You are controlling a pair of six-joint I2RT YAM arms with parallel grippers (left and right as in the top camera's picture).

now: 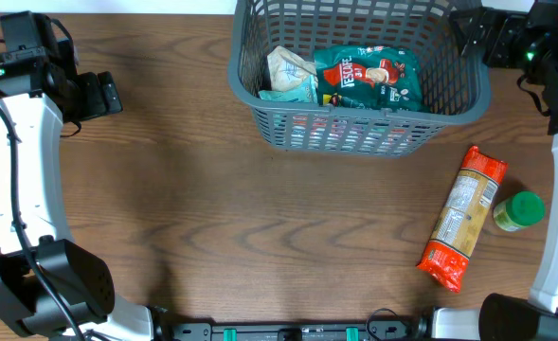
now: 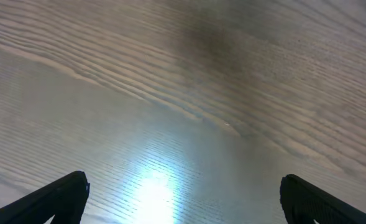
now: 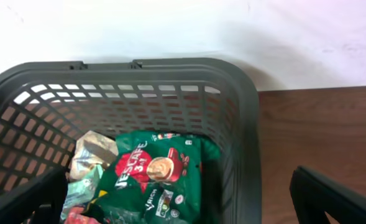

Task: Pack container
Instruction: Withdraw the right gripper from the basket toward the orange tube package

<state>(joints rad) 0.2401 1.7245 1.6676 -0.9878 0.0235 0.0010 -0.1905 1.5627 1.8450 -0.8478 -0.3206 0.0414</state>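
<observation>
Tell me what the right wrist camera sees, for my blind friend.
A dark grey basket holds a green Nescafe packet and a pale packet beside it. Brown table lies to its right, a white wall behind. The open right gripper frames the bottom corners.

The table [image 1: 260, 208] is dark brown wood with a clear grain that runs across the whole overhead view. In the left wrist view its surface looks pale and washed out, with a bright patch of reflected light [image 2: 151, 193] near the lower edge. Behind the table's far edge stands a plain white wall [image 3: 170, 25] with a faint soft shadow on it
</observation>
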